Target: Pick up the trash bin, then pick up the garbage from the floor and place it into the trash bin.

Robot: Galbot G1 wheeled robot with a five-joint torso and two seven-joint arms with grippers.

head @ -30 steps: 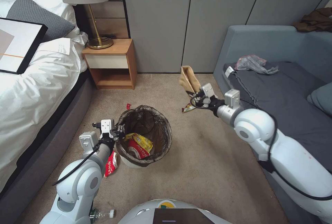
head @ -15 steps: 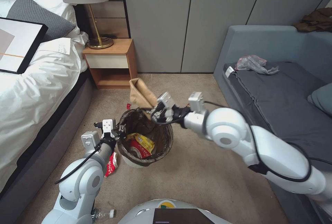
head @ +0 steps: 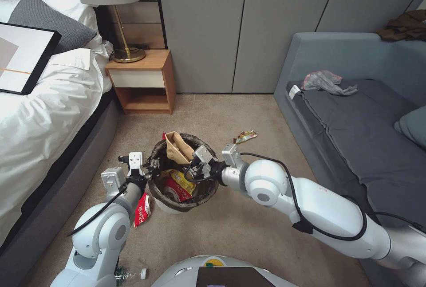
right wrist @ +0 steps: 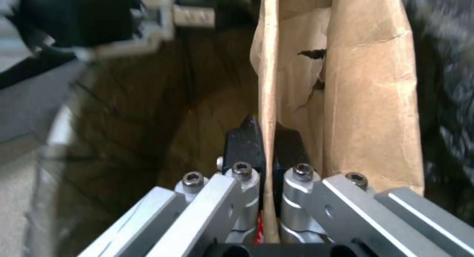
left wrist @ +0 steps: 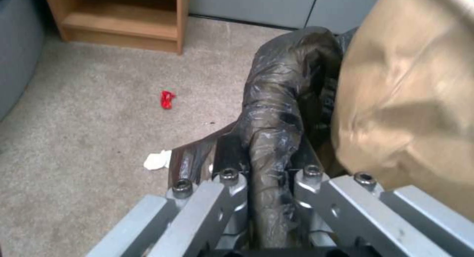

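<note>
The tan paper bag (head: 177, 147) sits right over the mouth of the trash bin (head: 184, 176), its lower end already inside the dark liner (left wrist: 276, 112) and its long axis leaning up toward the far rim — upper end poking above the edge. The right hand (head: 195, 169) holds it, fingers pinched tight on a fold of the paper, as the right wrist view shows, with the bag running straight away from the hand into the bin. So the bag lies just ahead of that hand and above the wrappers already in the bin: a yellow wrapper (head: 182, 179) and a red-and-white wrapper (head: 176, 190). The left hand (head: 148, 172) is clamped on the near-left rim, liner squeezed between its fingers, steadying the bin on the carpet. Still on the floor — another red-and-white wrapper (head: 142, 210) by the bin's base, a clear bottle (head: 131, 273) near the robot, a wrapper (head: 245, 136) beyond the right arm, a small red scrap (left wrist: 167, 99) and a white tissue wad (left wrist: 157, 160).
</note>
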